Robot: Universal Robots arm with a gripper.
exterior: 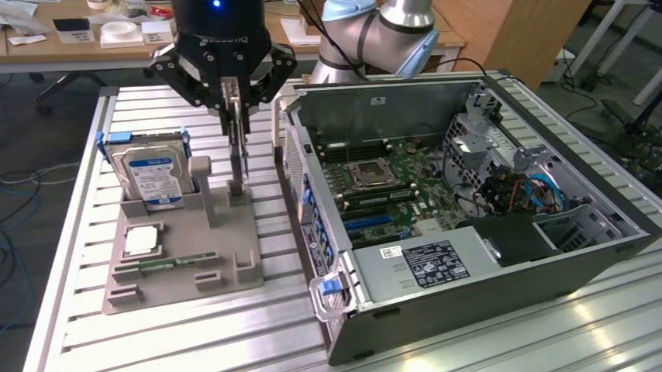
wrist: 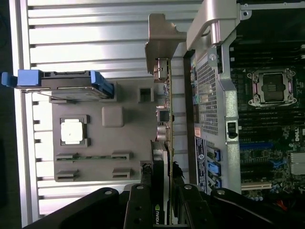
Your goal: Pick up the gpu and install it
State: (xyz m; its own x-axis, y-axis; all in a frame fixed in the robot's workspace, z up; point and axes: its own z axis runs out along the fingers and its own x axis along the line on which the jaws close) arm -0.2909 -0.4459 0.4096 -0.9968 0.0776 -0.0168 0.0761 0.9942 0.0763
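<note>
Black and two-fingered, the gripper [exterior: 239, 108] is seen near twelve o'clock in the exterior view, pointed straight down and closed on the gpu [exterior: 240, 155]. The card is clamped by its upper edge, one finger pressed to each face. It is held upright and edge-on, and its lower edge is met by a slot post of the grey fixture [exterior: 222, 256]. Whether the card has been lifted clear of that slot cannot be told.

In the wrist view the gripper [wrist: 161, 172] is shown with the gpu [wrist: 167, 138] pinched between its fingers [wrist: 143, 200]. The card's silver bracket [wrist: 162, 38] is seen at the far end.

From the gpu, in the exterior view, a hard drive [exterior: 155, 174] with a blue-white label is stood upright in the fixture at nine o'clock. A square silver processor [exterior: 142, 240] is laid flat at about seven o'clock. A narrow green memory stick [exterior: 170, 262] is laid just past it. The open computer case [exterior: 579, 256] is placed just beside the fixture at three o'clock, with its motherboard [exterior: 388, 182] exposed. All of it is carried on a slatted metal table [exterior: 176, 333].
</note>
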